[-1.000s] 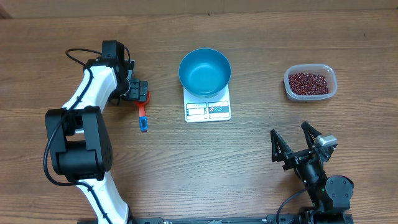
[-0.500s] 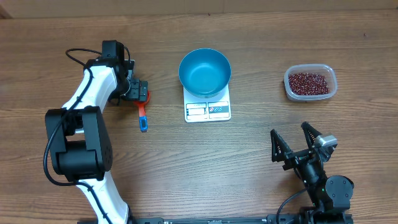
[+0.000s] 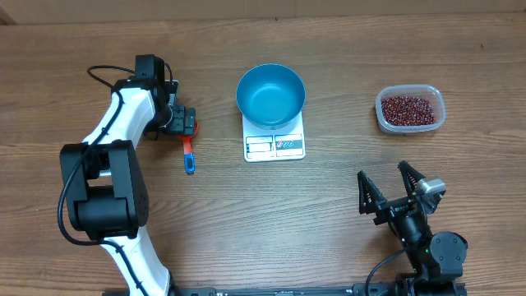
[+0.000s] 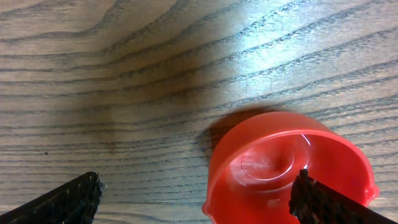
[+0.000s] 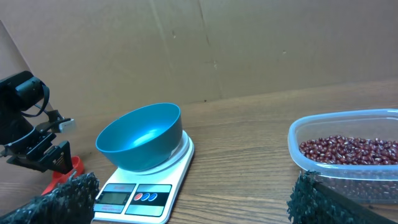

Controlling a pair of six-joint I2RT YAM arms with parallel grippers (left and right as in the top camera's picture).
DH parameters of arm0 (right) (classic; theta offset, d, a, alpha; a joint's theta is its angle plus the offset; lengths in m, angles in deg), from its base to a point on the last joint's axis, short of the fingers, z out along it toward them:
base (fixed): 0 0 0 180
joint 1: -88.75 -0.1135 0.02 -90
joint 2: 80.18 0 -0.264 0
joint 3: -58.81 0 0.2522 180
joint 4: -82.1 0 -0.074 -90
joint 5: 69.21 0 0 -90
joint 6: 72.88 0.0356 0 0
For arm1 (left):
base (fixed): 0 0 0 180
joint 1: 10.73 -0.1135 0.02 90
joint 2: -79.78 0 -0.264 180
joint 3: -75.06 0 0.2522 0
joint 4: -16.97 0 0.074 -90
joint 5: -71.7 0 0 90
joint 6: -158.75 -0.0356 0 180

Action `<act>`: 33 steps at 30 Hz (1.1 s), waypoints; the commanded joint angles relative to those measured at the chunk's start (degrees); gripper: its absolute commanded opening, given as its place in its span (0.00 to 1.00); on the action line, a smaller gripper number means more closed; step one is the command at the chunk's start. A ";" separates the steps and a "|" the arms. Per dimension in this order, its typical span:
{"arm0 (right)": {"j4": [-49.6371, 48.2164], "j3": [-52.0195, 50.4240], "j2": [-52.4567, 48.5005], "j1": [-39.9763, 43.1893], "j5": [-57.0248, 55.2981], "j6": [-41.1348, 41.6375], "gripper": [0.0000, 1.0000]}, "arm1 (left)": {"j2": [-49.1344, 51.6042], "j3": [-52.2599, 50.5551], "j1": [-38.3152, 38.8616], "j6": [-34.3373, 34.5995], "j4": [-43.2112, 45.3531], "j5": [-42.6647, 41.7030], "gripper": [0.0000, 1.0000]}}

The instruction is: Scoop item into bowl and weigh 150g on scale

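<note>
The empty blue bowl (image 3: 270, 97) (image 5: 140, 138) stands on the white scale (image 3: 274, 146) (image 5: 134, 198) at the table's middle back. The dark red beans (image 3: 408, 108) (image 5: 352, 150) fill a clear plastic container (image 3: 438, 117) at the back right. A scoop with a red cup (image 3: 194, 127) (image 4: 289, 167) and a blue handle (image 3: 189, 156) lies left of the scale. My left gripper (image 3: 182, 120) (image 4: 196, 200) hovers open over the cup, one finger above its inside, the other over the wood. My right gripper (image 3: 383, 184) (image 5: 194, 200) is open and empty near the front right.
The brown cardboard wall (image 5: 205, 43) closes off the table's far side. The left arm (image 3: 115, 123) reaches from the front left towards the scoop. Bare wood (image 3: 271, 214) lies between the scale and the right gripper.
</note>
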 commanded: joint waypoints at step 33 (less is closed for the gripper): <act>-0.15 -0.31 -0.02 0.13 -0.13 0.39 1.00 | 0.63 -1.22 0.02 0.15 1.53 -1.18 0.45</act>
